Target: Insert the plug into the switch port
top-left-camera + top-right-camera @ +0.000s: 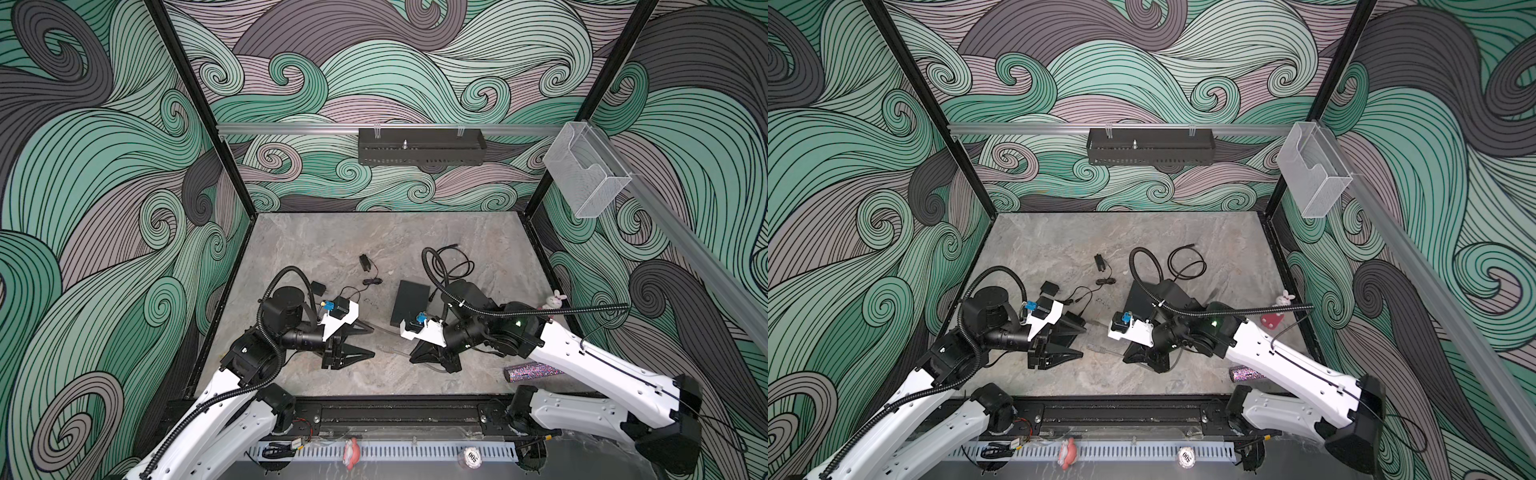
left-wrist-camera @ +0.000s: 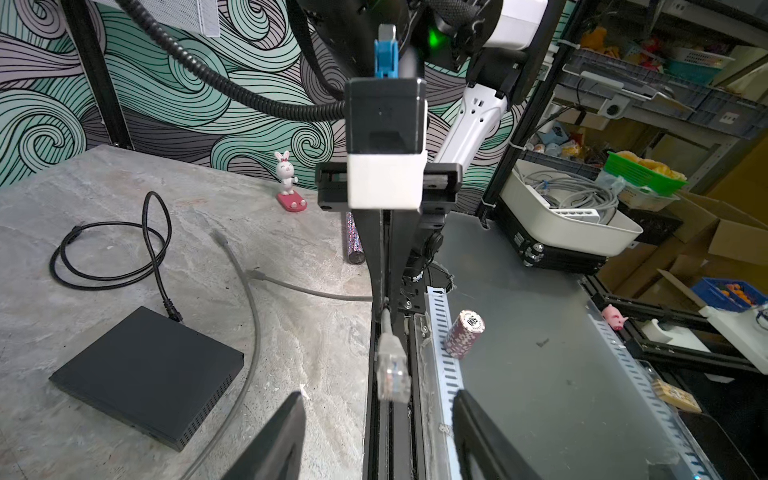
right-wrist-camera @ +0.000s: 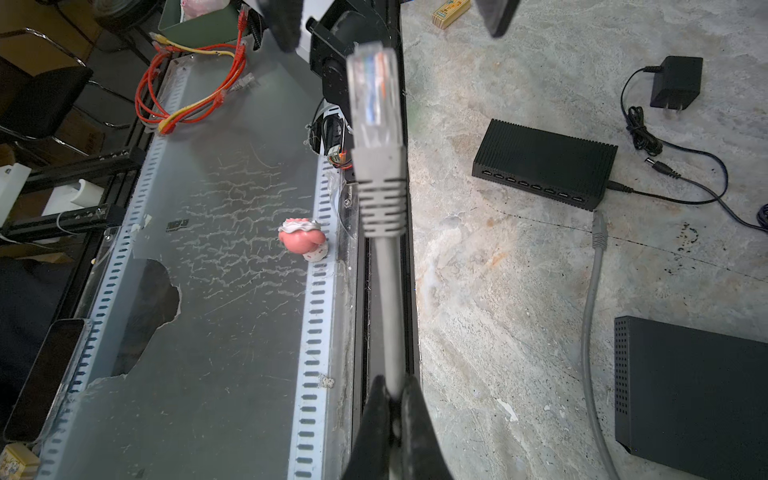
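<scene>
My right gripper is shut on a grey cable a little behind its clear plug, which sticks out in the air towards the left arm. The plug hangs with its tip just between the fingertips of my open left gripper, touching neither finger. In both top views the two grippers face each other near the table's front. The switch, a small black box with a row of ports, lies flat on the table, mostly hidden behind the left wrist. Another grey cable's plug lies in front of those ports.
A larger black box with a looped black cable lies behind the right gripper. A power adapter sits mid-table. A bunny figure and a glitter tube stand at the right edge. The black front rail runs below the grippers.
</scene>
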{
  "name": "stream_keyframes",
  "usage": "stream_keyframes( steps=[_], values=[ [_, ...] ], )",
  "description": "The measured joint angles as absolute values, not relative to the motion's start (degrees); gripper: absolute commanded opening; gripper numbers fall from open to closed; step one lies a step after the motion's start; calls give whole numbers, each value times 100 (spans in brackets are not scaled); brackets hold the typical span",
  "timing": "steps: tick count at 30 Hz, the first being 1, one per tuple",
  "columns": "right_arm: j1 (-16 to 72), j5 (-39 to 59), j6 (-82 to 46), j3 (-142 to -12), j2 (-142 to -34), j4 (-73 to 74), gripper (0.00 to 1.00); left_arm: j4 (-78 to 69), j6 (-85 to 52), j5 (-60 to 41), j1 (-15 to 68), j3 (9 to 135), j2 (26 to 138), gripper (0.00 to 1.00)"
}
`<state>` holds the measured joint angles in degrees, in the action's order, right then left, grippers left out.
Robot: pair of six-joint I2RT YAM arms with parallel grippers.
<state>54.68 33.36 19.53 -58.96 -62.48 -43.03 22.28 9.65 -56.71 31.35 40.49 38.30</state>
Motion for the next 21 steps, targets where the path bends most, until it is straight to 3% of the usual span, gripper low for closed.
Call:
stream_keyframes(
  steps=[9, 21],
  values=[
    [5468, 3242, 1903, -5896, -6250, -4305, 0, 2270, 1044, -5546, 3317, 4167, 4261, 53],
    [5468, 2998, 1859, -5905, -6377, -4305, 0, 2338, 1149, -5461, 3441, 4219, 4305, 41]
  ],
)
